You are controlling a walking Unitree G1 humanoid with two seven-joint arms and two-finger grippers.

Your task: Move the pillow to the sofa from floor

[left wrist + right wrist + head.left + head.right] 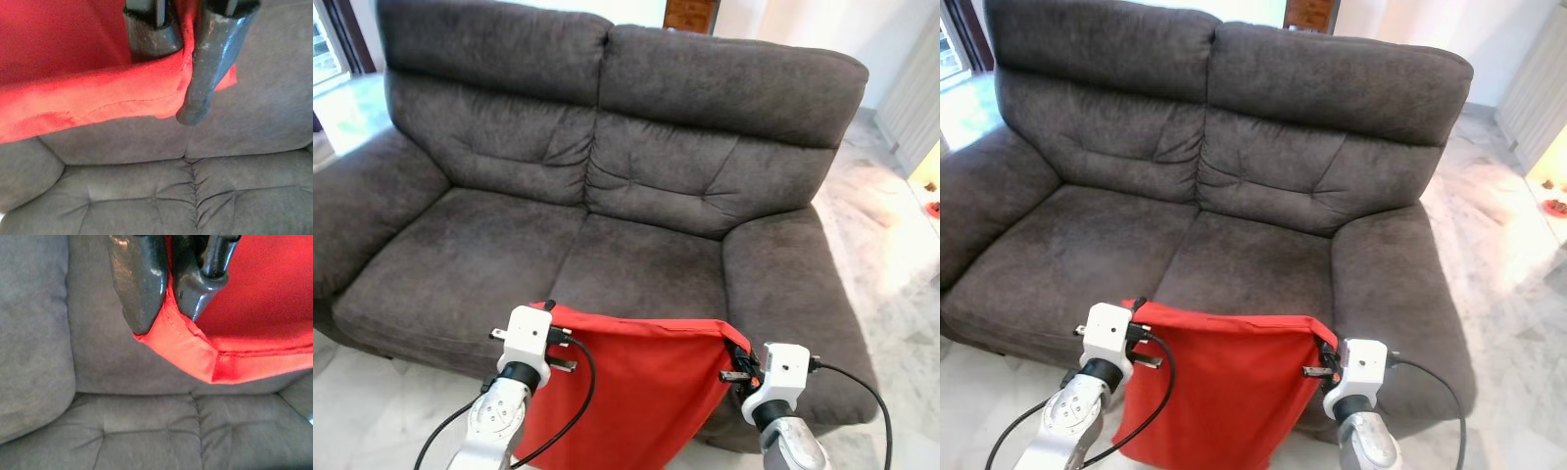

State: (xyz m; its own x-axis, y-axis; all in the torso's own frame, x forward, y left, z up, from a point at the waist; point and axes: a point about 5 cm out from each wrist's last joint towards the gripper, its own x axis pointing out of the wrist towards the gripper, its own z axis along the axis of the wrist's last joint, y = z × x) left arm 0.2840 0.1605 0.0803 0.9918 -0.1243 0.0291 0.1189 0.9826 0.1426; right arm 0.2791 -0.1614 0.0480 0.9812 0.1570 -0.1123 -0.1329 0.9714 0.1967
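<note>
While both jaws pinch its top corners, the unlabelled red pillow hangs before the sofa.

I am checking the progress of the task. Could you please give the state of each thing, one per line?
Red pillow: lifted, hanging in front of the sofa, held by its two top corners.
Left gripper: shut on the pillow's corner.
Right gripper: shut on the other corner.
Sofa: seat bare, pillow not yet on it.

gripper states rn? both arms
Left gripper: shut on the red pillow, at its upper left corner.
Right gripper: shut on the red pillow, at its upper right corner.
</note>
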